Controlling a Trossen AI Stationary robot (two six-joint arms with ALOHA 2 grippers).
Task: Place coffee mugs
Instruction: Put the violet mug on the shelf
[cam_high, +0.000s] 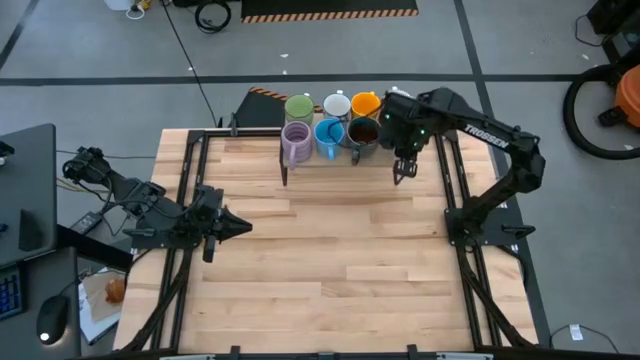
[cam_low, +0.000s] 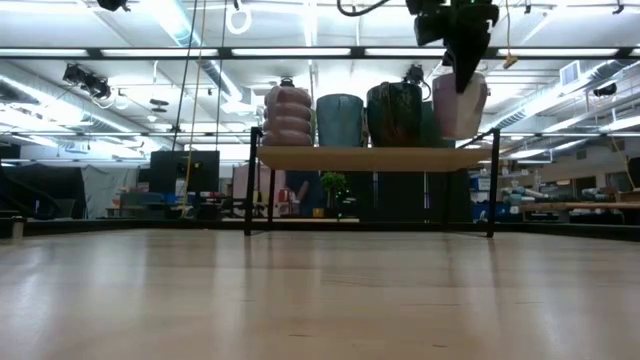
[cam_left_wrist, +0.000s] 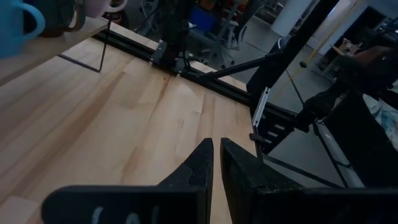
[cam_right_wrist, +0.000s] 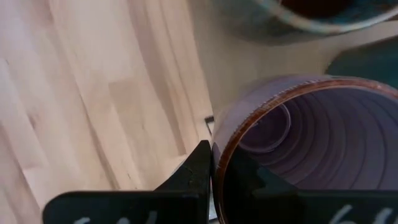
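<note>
We see a light wooden counter (cam_high: 330, 250) edged by black rails. Toward twelve o'clock a small wooden shelf (cam_low: 370, 157) stands on it on thin black legs. On that shelf sit a green mug (cam_high: 298, 107), a white mug (cam_high: 337, 105) and an orange mug (cam_high: 365, 103) behind, with a light purple mug (cam_high: 295, 142), a blue mug (cam_high: 328, 135) and a dark brown mug (cam_high: 361, 135) in front.
</note>
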